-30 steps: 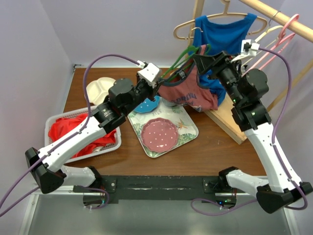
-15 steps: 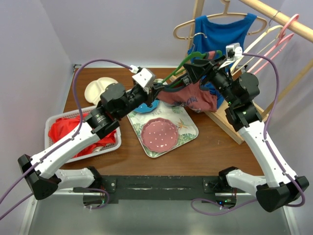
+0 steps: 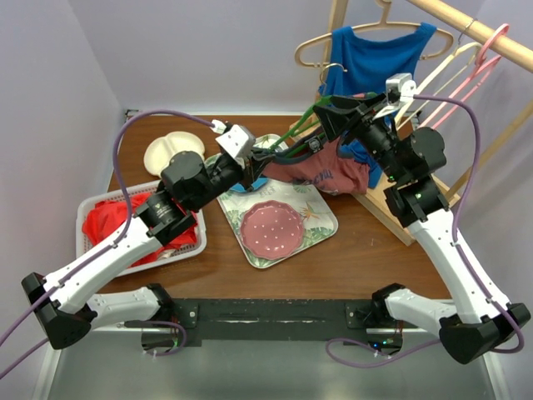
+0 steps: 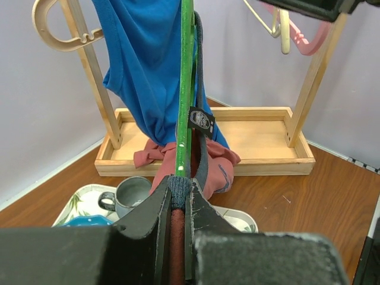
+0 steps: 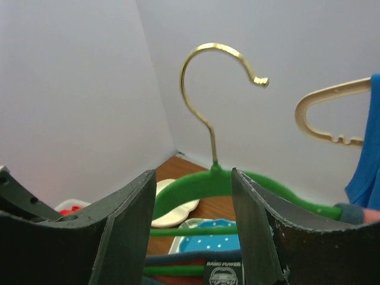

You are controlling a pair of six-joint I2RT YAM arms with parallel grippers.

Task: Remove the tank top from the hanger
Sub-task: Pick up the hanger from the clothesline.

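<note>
The maroon tank top (image 3: 326, 172) with navy trim hangs off a green hanger (image 3: 298, 127) held in the air over the tray. My left gripper (image 3: 257, 163) is shut on the top's navy edge (image 4: 178, 189), with the green hanger (image 4: 185, 89) rising straight ahead of the fingers. Lower down, the tank top (image 4: 224, 170) sags toward the table. My right gripper (image 5: 193, 178) is open, its fingers astride the hanger's green crown (image 5: 205, 183) below the gold hook (image 5: 206, 74), with a gap on each side.
A wooden rack (image 3: 391, 207) at the back right carries a blue top (image 3: 379, 60) on a cream hanger and a pink hanger (image 3: 487, 52). Below the garment lies a tray (image 3: 321, 221) with a pink plate and a mug (image 4: 132, 193). A white basket (image 3: 87, 208) of red cloth stands at the left.
My left arm has drawn back with the navy edge, stretching the top along the hanger. The right gripper has shifted slightly left, and its jaws have narrowed round the hanger's crown.
</note>
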